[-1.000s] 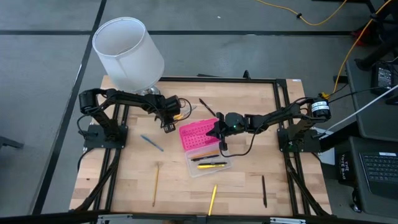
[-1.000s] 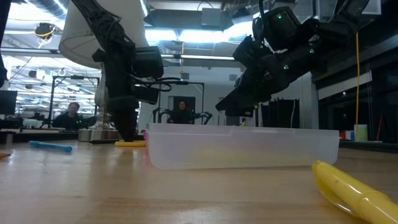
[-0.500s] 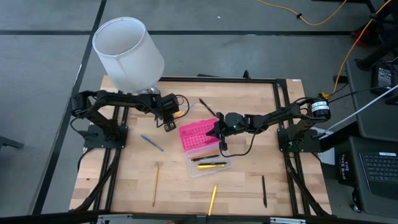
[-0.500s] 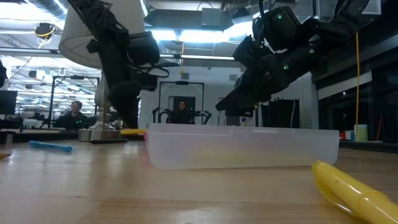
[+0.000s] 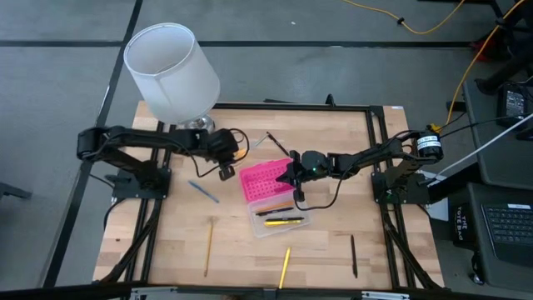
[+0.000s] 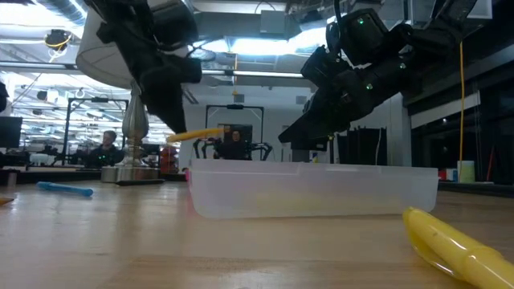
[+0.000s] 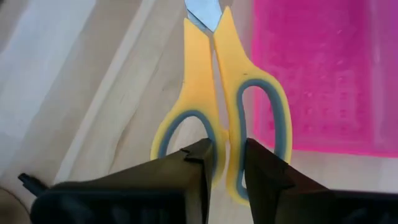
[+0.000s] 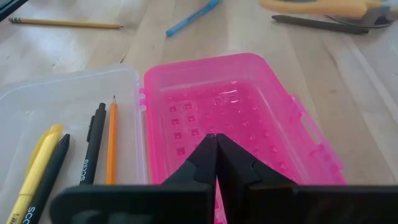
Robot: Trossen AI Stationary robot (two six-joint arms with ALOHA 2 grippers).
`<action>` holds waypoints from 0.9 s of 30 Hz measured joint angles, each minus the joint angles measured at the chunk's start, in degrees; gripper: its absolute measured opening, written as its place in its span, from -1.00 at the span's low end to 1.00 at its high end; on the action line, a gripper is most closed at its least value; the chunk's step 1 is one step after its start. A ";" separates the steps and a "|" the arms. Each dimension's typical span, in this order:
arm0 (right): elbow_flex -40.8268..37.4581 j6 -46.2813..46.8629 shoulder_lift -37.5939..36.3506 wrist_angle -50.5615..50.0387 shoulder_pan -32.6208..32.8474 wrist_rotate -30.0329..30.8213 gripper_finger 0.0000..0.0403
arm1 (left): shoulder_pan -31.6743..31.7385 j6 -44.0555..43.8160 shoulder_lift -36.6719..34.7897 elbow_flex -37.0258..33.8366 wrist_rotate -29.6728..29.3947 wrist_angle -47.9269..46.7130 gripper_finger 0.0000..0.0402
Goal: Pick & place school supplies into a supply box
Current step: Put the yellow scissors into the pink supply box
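Lifted clear of the table since a second ago, the yellow-handled scissors (image 7: 217,118) now ride in the left gripper (image 7: 225,163), which has mostly risen; its fingers (image 7: 193,168) pinch the handle loops where the two meet, blades pointing away past the pink lid (image 7: 317,74); in the low view the scissors hang above the clear base (image 6: 313,189); the right gripper (image 8: 216,152) has not moved, its fingers pressed together with nothing between them, hovering over the pink lid beside the base holding pens (image 8: 93,152) and an orange pencil (image 8: 112,140).
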 joint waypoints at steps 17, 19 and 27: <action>0.00 0.00 0.00 0.00 0.02 0.00 -0.94 | -10.19 1.55 -2.76 0.09 -1.62 5.15 -0.73; 0.00 -0.02 0.00 0.00 0.02 0.00 -0.94 | -11.38 3.18 -2.87 0.09 -1.62 7.34 -0.73; 0.00 0.00 0.00 0.00 0.02 0.00 -0.94 | -15.46 6.73 -3.11 0.18 -1.64 11.75 -0.73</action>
